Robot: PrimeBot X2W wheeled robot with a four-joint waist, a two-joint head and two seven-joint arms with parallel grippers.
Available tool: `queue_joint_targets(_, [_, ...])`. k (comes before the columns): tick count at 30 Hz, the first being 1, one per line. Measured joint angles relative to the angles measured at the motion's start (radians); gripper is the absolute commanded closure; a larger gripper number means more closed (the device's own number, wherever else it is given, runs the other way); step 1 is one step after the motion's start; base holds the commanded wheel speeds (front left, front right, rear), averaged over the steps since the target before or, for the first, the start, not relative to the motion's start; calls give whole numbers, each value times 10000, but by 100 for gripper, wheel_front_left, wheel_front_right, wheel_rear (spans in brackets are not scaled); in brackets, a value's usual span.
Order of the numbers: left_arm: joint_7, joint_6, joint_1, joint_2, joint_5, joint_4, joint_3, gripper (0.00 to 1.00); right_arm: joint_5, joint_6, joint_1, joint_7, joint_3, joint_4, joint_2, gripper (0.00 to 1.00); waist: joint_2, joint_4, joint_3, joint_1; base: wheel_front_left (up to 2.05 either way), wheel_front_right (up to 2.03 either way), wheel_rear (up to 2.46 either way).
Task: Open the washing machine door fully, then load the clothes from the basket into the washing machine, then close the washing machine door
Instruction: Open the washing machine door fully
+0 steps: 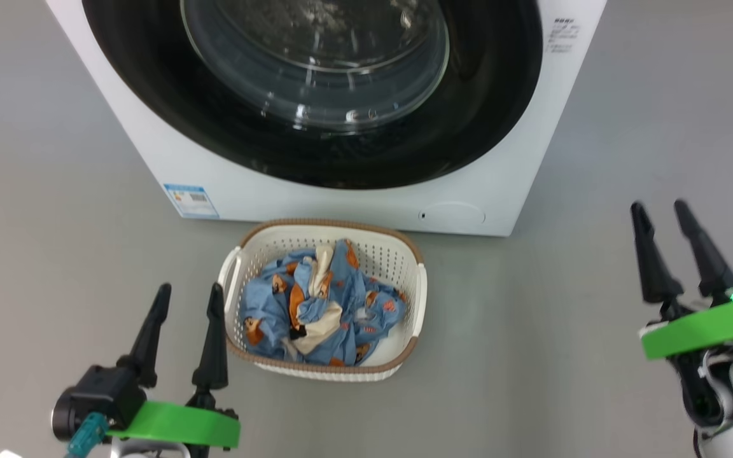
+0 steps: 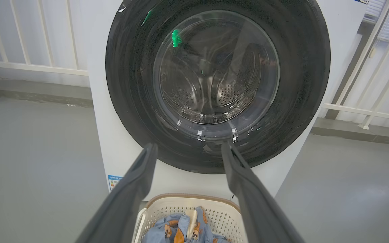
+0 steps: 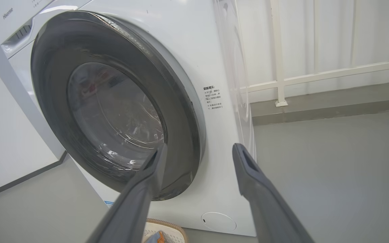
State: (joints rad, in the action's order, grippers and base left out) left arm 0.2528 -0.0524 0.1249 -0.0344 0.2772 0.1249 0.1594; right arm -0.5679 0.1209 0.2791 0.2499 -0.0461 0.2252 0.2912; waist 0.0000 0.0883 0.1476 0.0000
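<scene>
Washing machine door (image 1: pixel 315 83) is shut at upper centre. The basket (image 1: pixel 387 256) holding the clothes (image 1: pixel 315 305) sits on the floor below it, close in front of the washing machine (image 1: pixel 354 203). Left end effector (image 1: pixel 189 287), lower left, and right end effector (image 1: pixel 659 205), right edge, both stand spread and empty.

Risks: the glossy black rim and bulging glass give slick, curved purchase, so a slip is likely. The swinging door may clip the perforated plastic basket. Limp, crumpled fabric may snag.

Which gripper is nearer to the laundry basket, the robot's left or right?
Left. The left gripper hovers just beside the laundry basket, at its left handle; the right gripper is well off to its right.
</scene>
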Motion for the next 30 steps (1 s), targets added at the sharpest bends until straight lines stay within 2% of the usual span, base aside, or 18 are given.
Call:
queue_joint_targets(6, [6, 54, 323, 2, -121, -270, 71, 0, -205, 0, 639, 0, 263, 33, 274, 0, 0, 123, 510, 0, 0, 0, 0])
queue_joint_targets(9, [8, 86, 444, 2, -125, -370, 127, 0, -435, 0, 1022, 0, 299, 96, 460, 55, 0, 196, 768, 0, 0, 0, 0])
queue_joint_targets(10, [8, 107, 490, 2, -142, -412, 142, 0, -508, 0, 1160, 2, 301, 125, 531, 66, 0, 219, 852, 0, 0, 0, 0])
queue_joint_targets(12, [8, 142, 535, 4, -203, -510, 198, 0, -623, 0, 1431, 4, 309, 167, 669, 98, 1, 264, 1019, 0, 0, 0, 0])
queue_joint_targets(16, [8, 228, 671, 4, -209, -602, 303, 0, -989, 0, 2025, 71, 307, 244, 938, 100, 0, 347, 1339, 0, 0, 0, 0])
queue_joint_targets(22, [8, 341, 920, 8, -209, -757, 433, 0, -2295, 0, 2844, 71, 125, 253, 1475, 100, 0, 481, 1768, 0, 0, 0, 0])
queue_joint_targets(30, [10, 512, 1182, 13, -205, -909, 612, 0, -4192, 0, 4013, 71, -1068, 616, 2309, 100, 0, 625, 2276, 0, 0, 0, 0])
